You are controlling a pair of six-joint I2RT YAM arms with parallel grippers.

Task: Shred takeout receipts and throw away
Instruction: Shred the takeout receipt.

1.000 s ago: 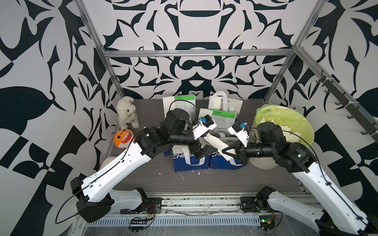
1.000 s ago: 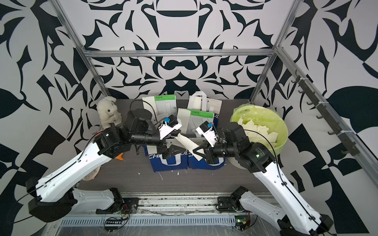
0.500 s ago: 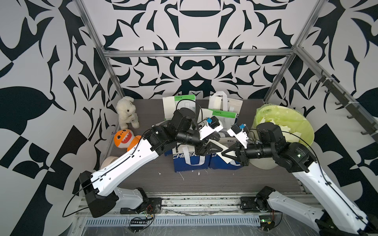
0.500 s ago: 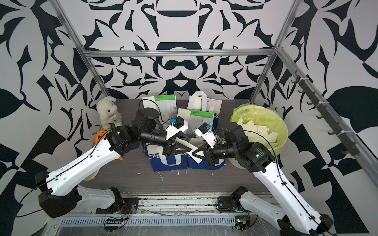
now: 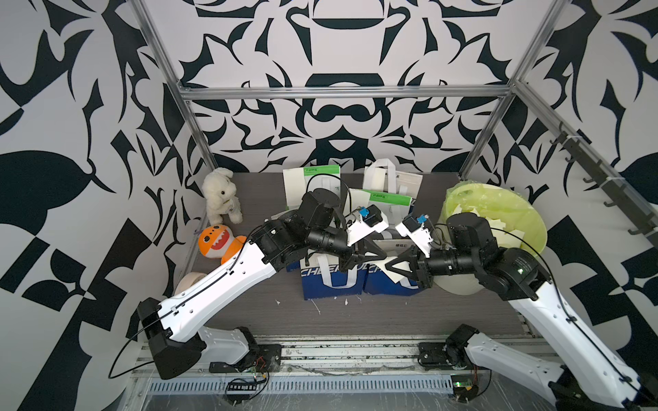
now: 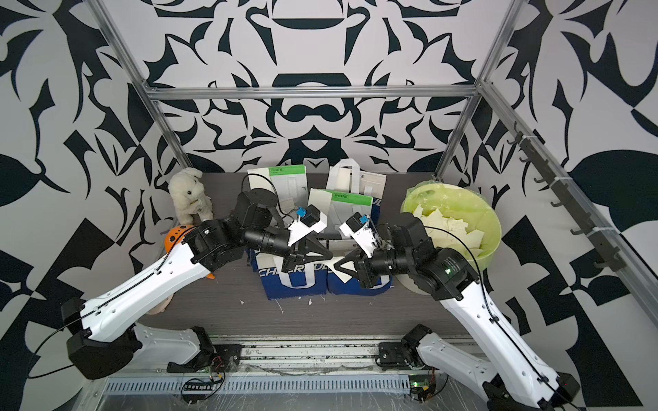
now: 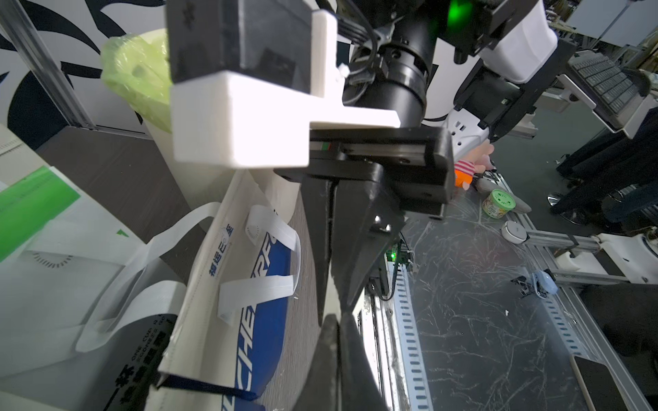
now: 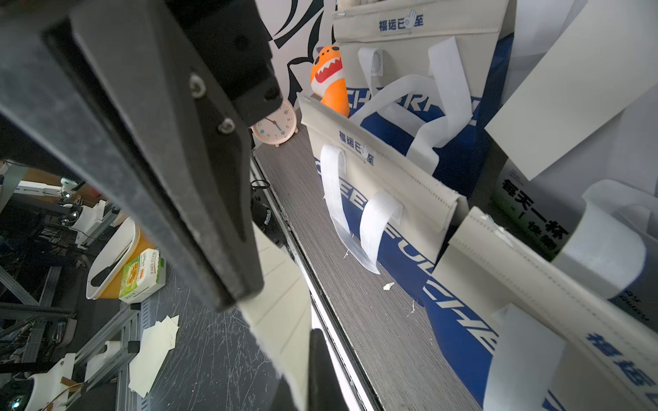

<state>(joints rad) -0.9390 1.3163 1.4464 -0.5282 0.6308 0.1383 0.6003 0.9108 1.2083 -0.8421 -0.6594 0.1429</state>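
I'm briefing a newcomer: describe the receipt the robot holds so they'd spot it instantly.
Find the two blue bags at the table's front. Just above them, the left fingers and right fingers meet on a cream receipt. Unlike the torn pieces in the green bin, it is held in the air from both sides.

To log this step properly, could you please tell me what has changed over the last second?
The left end effector swung in toward the right end effector and closed on the free end of the receipt. The right end effector stayed shut on it; the bags and bin did not move.
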